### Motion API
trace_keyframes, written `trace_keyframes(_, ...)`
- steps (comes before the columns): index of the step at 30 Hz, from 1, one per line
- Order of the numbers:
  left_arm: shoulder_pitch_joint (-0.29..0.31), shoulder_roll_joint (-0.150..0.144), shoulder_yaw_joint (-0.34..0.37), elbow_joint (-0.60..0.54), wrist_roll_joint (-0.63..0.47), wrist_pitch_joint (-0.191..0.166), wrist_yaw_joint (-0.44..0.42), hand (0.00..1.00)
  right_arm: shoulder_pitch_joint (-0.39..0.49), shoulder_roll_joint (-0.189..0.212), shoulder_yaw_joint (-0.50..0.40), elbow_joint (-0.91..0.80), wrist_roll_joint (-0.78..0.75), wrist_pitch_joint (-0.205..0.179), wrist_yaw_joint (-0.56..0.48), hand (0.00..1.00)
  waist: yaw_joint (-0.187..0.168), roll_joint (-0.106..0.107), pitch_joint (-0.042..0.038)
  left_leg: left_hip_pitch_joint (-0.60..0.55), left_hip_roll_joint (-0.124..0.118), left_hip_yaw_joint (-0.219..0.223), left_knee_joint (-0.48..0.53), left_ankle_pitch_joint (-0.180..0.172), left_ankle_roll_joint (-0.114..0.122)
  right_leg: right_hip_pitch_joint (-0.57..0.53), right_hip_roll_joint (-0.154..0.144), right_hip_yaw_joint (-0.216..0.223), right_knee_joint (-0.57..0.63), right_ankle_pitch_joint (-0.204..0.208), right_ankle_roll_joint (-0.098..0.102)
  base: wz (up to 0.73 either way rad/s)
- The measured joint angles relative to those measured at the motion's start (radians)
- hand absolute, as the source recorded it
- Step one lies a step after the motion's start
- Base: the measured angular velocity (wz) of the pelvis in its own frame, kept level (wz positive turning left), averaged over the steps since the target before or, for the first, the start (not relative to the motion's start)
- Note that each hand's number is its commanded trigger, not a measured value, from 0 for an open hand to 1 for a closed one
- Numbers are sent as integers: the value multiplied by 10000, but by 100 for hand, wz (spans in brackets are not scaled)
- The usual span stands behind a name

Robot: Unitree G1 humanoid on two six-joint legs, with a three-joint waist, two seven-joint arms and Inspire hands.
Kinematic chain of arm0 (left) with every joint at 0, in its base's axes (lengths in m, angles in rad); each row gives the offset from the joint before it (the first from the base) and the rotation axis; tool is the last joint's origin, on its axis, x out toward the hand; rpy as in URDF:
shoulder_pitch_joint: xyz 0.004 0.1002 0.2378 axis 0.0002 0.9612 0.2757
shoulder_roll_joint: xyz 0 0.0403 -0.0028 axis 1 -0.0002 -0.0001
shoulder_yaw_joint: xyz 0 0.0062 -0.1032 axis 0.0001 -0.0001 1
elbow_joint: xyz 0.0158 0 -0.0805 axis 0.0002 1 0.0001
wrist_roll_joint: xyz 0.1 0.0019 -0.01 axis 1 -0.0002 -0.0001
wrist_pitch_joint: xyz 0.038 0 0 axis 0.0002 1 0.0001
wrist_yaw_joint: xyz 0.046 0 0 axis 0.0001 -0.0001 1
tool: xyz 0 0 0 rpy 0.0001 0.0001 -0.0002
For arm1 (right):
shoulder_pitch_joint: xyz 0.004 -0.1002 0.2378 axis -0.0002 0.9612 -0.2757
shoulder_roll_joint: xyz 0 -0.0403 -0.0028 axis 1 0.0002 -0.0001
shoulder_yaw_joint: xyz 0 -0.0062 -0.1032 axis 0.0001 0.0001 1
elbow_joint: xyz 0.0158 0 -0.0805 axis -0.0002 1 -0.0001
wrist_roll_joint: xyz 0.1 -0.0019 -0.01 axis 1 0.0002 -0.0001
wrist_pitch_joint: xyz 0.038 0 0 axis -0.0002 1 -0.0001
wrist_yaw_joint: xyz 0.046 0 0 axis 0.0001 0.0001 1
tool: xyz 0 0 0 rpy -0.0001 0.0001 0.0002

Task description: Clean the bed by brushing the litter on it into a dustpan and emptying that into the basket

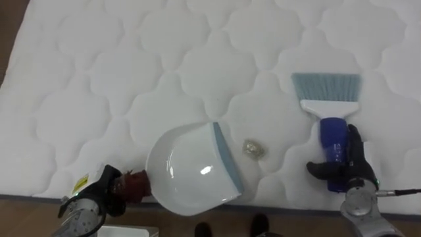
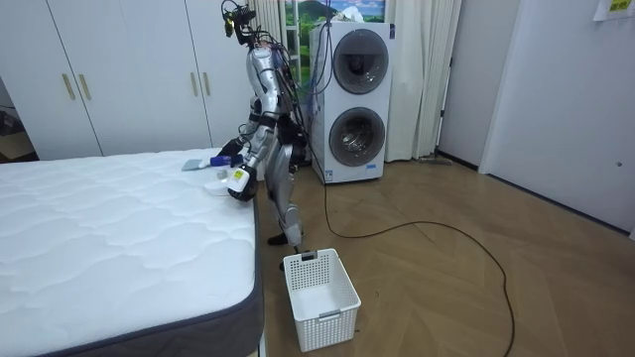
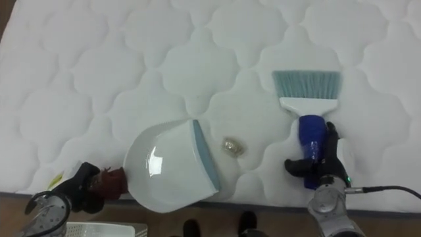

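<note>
Now a scrap (image 1: 254, 149) lies between dustpan (image 1: 194, 170) and brush (image 1: 329, 112).

White basket (image 2: 335, 322), stacked washers (image 2: 355, 104), wardrobe (image 2: 129, 74)

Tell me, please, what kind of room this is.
Probably a bedroom with a laundry corner: a bare quilted mattress, white wardrobe doors behind it, and two stacked front-loading machines beside them.

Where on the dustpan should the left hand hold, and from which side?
The dark red handle at the rear of the dustpan, approached from the near-left edge of the bed, where the left hand curls round it now. The grey lip opens rightward toward the scrap, so that side should stay free.
</note>
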Motion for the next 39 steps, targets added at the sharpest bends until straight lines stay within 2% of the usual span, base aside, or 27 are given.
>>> trace_keyframes(5,27,-25,-1,-8,-4,-2,3,100,-100,-58,11,256,-36,61,-37,100,38,-2,-1,27,-120,6,2,0,4,-26,-14,5,171,-78,16,5)
trace_keyframes(11,134,-24,-176,-90,-11,34,3,100,-436,-547,15,657,-20,193,-199,100,79,9,-6,34,-111,-2,20,0,4,-17,-8,2,201,-77,15,0)
trace_keyframes(17,186,-52,-202,-234,-4,75,-20,100,-534,-852,-1,849,124,669,-200,100,300,7,-10,122,-99,-30,14,-18,-30,-1,-45,19,324,-175,-48,-1)
trace_keyframes(26,202,-200,-202,-222,13,395,-54,100,-536,-731,-5,1014,398,1051,163,100,244,-36,-20,189,-167,27,181,-18,-31,-4,-174,82,524,-321,-36,0)
trace_keyframes(29,175,-194,-207,-223,42,482,-54,100,-547,-737,17,1021,683,1265,440,100,252,-166,-24,186,-177,19,203,-18,-30,-23,-185,107,600,-337,-33,2)
trace_keyframes(32,118,-162,-168,-351,668,657,-48,100,-540,-804,-56,1031,572,1458,755,100,275,-326,-67,97,-170,-1,207,-17,-31,-90,-170,99,623,-351,-29,9)
trace_keyframes(33,118,-101,-167,-469,928,688,-36,100,-531,-824,-101,1041,442,1496,834,100,292,-369,-93,33,-157,-25,261,-17,-31,-107,-160,81,627,-347,-26,9)
trace_keyframes(37,59,166,-169,-893,1623,711,199,100,-536,-999,-111,1096,30,1630,1116,100,272,-507,-88,-90,-190,-83,390,-17,-28,-198,-196,41,840,-345,-28,7)
trace_keyframes(39,-45,324,-168,-1058,2190,719,431,100,-570,-1191,-98,1198,-457,1733,1353,100,294,-679,-82,-167,-180,-92,499,-30,-12,-257,-201,29,889,-386,-36,2)
